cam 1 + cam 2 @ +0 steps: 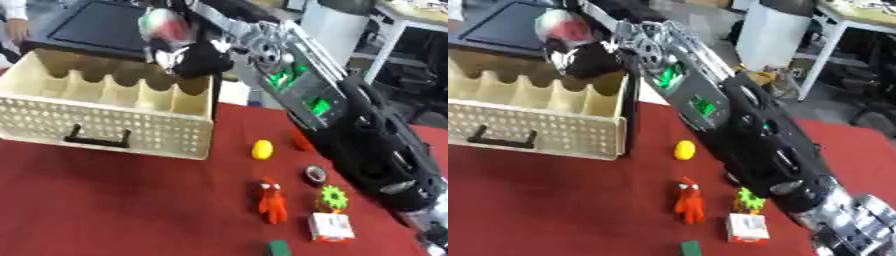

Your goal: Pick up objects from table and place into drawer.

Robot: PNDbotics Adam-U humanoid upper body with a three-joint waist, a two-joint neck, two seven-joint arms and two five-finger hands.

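Drawer (140, 132), cream perforated plastic, one, stands open; your right hand (188, 57) clamps one red-green ball (164, 25) above it. Seven small objects lie on red tablecloth (105, 200).

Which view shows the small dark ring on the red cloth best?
The left eye view: the dark ring lies fully visible beside the right arm. In the right eye view the arm covers it almost completely.

Green block (278, 248) cut off at bottom edge; robot hand (194, 59) blurred.
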